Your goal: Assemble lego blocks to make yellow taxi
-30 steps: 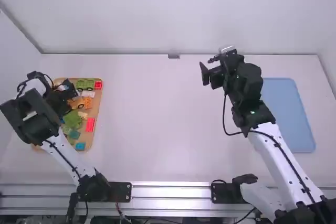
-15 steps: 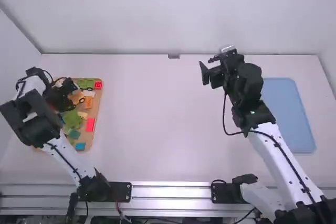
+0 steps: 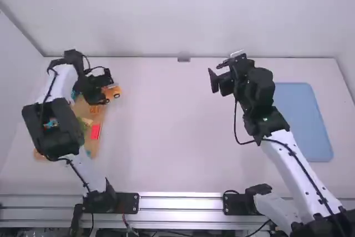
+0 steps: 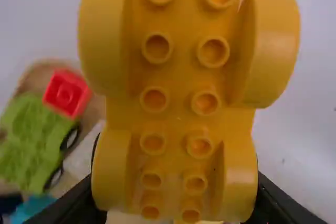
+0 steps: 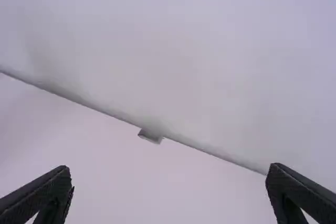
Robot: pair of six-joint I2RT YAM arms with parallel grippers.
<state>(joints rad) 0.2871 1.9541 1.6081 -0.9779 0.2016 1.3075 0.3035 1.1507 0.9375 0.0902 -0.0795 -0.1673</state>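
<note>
Yellow car base [image 4: 181, 98]: seated between the fingers of the left gripper [image 3: 107, 89], studs facing the wrist camera. Right gripper [image 3: 217, 76]: empty, fingers wide apart, well away from the base.

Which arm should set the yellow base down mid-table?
Left, I'd say: its hand grips the yellow base. The right hand is open and well away across the table, so using it would probably need a handover.
</note>
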